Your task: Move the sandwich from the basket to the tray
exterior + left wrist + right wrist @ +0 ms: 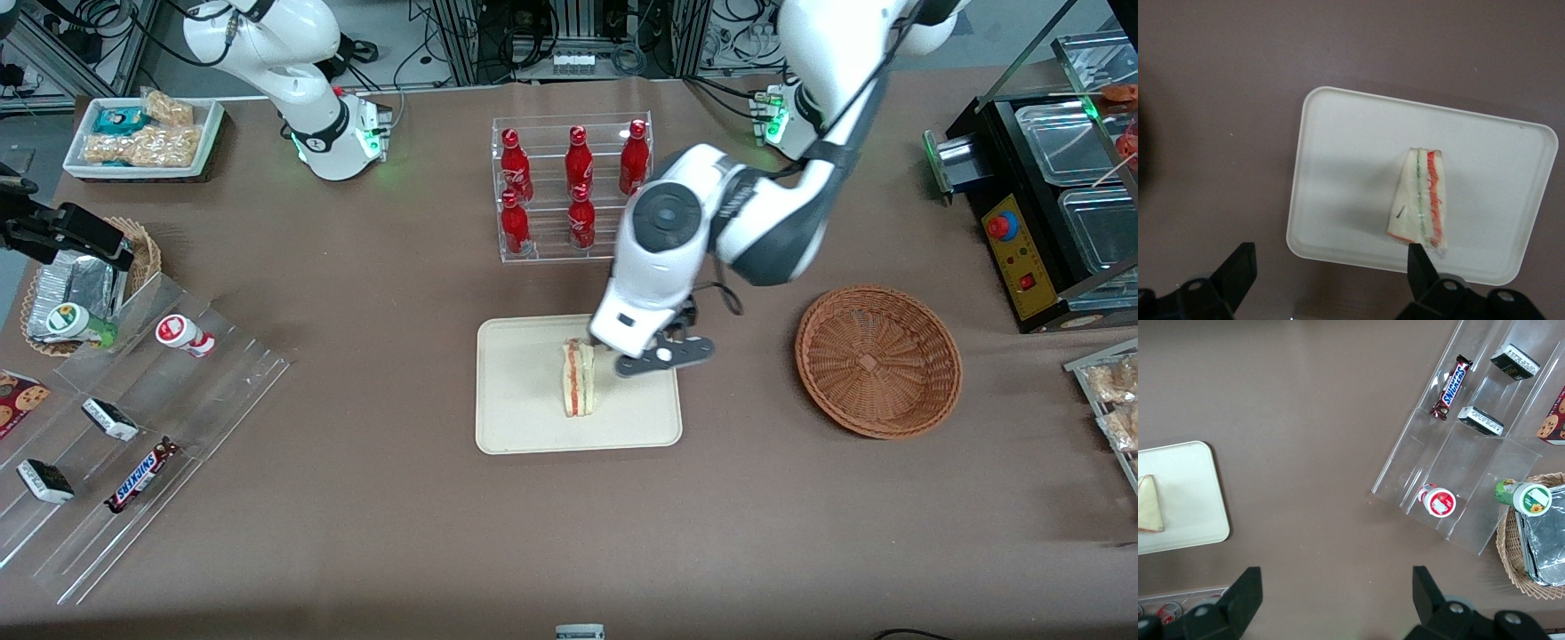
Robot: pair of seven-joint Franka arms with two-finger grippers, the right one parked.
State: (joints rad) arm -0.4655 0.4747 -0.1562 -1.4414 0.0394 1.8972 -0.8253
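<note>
The sandwich [578,378] stands on its edge on the cream-beige tray [524,418], its red and green filling facing up. It also shows in the left wrist view [1421,203] on the tray [1345,167], and in the right wrist view [1150,505]. My left gripper [633,348] hangs above the tray's edge nearest the basket, beside the sandwich, open and empty. In the left wrist view the gripper [1328,270] has its fingers [1238,267] wide apart above the tray's rim. The round reddish-brown basket [878,360] is empty, toward the working arm's end.
A clear rack of red bottles [573,187] stands farther from the front camera than the tray. Toward the parked arm's end are a clear stepped stand with snacks [133,444], a small wicker basket with foil packs [84,284] and a white tray of snack packs [142,133].
</note>
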